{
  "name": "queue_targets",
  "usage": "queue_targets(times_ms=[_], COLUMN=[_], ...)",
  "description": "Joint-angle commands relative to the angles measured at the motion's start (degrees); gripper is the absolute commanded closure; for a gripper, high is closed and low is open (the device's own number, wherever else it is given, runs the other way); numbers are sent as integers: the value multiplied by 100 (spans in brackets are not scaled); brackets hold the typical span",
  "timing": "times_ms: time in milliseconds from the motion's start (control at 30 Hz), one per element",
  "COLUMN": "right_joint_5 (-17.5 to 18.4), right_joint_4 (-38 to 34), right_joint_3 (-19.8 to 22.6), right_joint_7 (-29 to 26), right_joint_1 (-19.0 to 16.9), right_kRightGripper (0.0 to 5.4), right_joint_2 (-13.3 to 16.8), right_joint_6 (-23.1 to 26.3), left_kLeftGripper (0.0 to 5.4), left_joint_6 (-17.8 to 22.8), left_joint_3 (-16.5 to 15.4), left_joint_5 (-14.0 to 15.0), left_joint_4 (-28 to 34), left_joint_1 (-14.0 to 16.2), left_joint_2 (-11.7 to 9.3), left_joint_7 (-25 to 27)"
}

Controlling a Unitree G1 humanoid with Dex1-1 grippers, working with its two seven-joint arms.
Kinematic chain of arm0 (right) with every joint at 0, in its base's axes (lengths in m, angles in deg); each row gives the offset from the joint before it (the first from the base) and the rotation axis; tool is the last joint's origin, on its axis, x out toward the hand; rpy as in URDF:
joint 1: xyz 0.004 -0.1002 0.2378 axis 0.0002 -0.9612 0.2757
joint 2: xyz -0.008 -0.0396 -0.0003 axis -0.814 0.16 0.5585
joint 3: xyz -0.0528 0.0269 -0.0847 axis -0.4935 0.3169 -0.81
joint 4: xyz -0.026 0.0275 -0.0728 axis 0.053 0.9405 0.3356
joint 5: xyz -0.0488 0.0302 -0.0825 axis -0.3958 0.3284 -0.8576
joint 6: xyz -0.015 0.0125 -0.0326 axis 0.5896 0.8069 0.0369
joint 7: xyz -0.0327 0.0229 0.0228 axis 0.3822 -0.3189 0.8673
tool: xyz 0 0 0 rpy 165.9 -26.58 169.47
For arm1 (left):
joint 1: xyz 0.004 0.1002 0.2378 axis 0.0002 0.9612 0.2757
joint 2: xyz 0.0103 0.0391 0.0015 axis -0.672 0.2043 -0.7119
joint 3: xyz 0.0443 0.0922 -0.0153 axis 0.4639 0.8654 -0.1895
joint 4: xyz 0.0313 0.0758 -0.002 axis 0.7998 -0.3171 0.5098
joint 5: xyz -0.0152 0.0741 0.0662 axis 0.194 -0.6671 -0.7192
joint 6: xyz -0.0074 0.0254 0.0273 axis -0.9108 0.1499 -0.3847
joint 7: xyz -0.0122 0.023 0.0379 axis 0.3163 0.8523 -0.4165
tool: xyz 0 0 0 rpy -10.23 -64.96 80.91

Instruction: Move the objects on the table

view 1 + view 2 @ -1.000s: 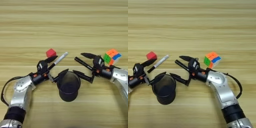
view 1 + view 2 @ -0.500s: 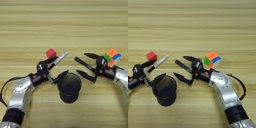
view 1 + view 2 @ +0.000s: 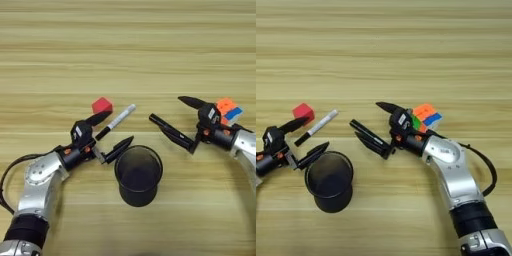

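Observation:
A small red cube (image 3: 102,105) lies left of centre on the table (image 3: 128,50). Beside it a white black-capped marker (image 3: 118,120) slants down to the left. My left gripper (image 3: 112,132) is open, its two fingers either side of the marker's capped end. A black mesh cup (image 3: 138,175) stands upright just below. A black marker (image 3: 169,131) lies diagonally right of centre. My right gripper (image 3: 171,115) is wide open around it, the lower finger close alongside the marker. The multicoloured puzzle cube (image 3: 229,110) sits behind the right wrist.
Both arms reach in from the lower corners of the table. The cup stands between the two grippers, close to the left gripper's lower finger. Bare wood stretches across the far half of the table.
My right gripper has moved to the right and slightly forward, still open. The black marker, the cup and the left gripper have stayed about where they were.

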Motion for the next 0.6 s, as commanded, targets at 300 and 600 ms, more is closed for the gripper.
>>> queue_targets(times_ms=[300, 600], right_joint_5=[173, 372], right_joint_4=[-72, -491], right_joint_3=[632, 1133], right_joint_7=[342, 723], right_joint_1=[246, -250], right_kRightGripper=[0, 0], right_joint_2=[179, 251], right_joint_6=[-31, 89], left_kLeftGripper=[3, 3], left_joint_6=[-271, -322], left_joint_3=[-432, -617], left_joint_5=[66, -209], left_joint_4=[-19, -105], left_joint_1=[-354, -511], left_joint_2=[57, 99], left_joint_7=[-546, -1342])
